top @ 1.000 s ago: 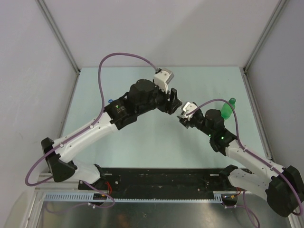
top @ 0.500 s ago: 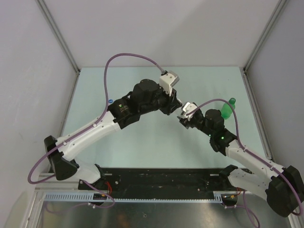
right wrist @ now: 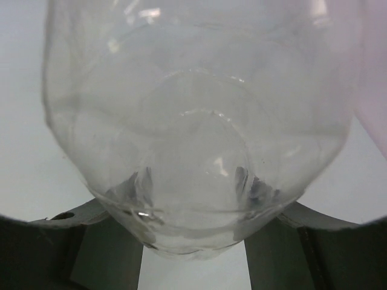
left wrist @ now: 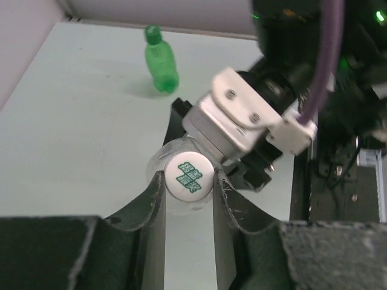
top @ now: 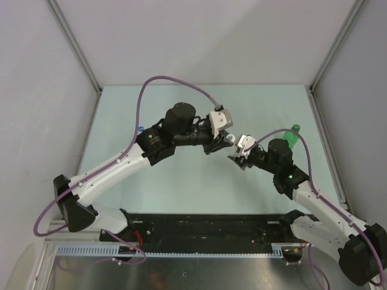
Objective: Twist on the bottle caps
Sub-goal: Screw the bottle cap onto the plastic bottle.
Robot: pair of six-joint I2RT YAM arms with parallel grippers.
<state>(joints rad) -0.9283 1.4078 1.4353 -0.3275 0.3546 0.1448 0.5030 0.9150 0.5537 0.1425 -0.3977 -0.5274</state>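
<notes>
A white bottle cap (left wrist: 188,175) with green print sits on the neck of a clear bottle (right wrist: 199,121). My left gripper (left wrist: 188,179) is shut on that cap, one finger on each side. The bottle is held off the table by my right gripper (right wrist: 195,223), which is shut on its lower body, the base facing the right wrist camera. In the top view the left gripper (top: 224,140) and right gripper (top: 238,152) meet nose to nose at mid-table. A green bottle (top: 289,138), with its green cap (left wrist: 152,29) on, stands behind the right arm.
A small blue object (top: 140,128) lies on the table (top: 181,181) left of the left arm. Grey walls close the back and both sides. The black mounting rail (top: 205,228) runs along the near edge.
My left gripper has swung right to the right gripper and closed its fingers around the white cap. The right arm with the bottle has shifted slightly toward the near edge.
</notes>
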